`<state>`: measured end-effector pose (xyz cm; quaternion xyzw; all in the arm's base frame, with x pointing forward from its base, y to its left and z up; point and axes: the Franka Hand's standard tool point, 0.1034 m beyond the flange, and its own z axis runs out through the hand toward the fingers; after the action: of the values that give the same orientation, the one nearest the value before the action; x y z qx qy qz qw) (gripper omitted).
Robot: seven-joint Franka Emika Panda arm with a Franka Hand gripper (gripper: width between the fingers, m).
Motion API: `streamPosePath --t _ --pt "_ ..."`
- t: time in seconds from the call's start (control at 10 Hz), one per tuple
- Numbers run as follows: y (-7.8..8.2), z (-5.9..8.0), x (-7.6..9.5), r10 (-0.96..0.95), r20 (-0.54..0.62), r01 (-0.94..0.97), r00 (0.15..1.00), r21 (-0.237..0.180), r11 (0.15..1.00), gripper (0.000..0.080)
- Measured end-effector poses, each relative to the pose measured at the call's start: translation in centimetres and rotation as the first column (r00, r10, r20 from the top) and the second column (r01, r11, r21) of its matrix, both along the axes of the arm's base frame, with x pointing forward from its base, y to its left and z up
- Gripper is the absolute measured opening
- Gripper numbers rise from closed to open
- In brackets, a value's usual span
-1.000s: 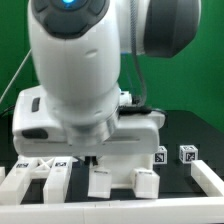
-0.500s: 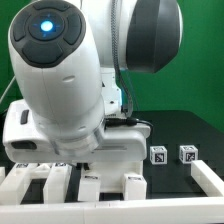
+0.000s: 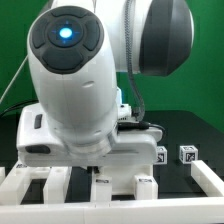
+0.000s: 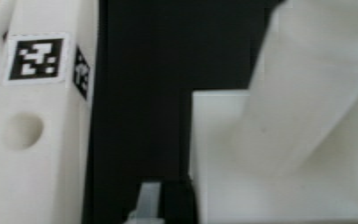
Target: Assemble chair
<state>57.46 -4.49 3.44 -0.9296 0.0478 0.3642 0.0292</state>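
From the exterior view I mostly see my own arm (image 3: 85, 85): its big glossy white housing with the blue light fills the middle and hides much of the black table (image 3: 190, 125) behind it. The gripper (image 3: 94, 160) hangs low under the wrist, right over the chair parts, and its fingers are clamped on one of them. The chair is not assembled; its other matte white pieces lie loose along the near edge of the table. One white part with two tagged legs hangs in the gripper, a longer slab (image 3: 30, 182) sits to its left, and another slab (image 3: 208, 178) at the exterior view's right edge. Two small tagged pieces (image 3: 186, 153) stand farther back on the right, apart from the rest. In the wrist view a white part with a square marker tag (image 4: 39, 57) and a round hole runs beside a dark gap, with a blurred white block (image 4: 274, 150) across from it.
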Motion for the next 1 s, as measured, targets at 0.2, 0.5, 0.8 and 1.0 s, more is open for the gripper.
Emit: streamPosePath --t 0.2,0.5,0.8,1.0 --pt "0.11 -0.21 -0.1 -0.001 -0.004 0.001 1.0 -0.001 1.0 0.0034" --pt "0.2 -0.23 -0.11 -0.003 -0.004 0.003 1.0 0.001 1.0 0.0034" --pt "0.08 -0.24 -0.12 -0.005 -0.004 0.005 1.0 0.001 1.0 0.0484" --pt "0.01 -0.24 -0.13 -0.006 -0.004 0.006 1.0 0.001 1.0 0.0619"
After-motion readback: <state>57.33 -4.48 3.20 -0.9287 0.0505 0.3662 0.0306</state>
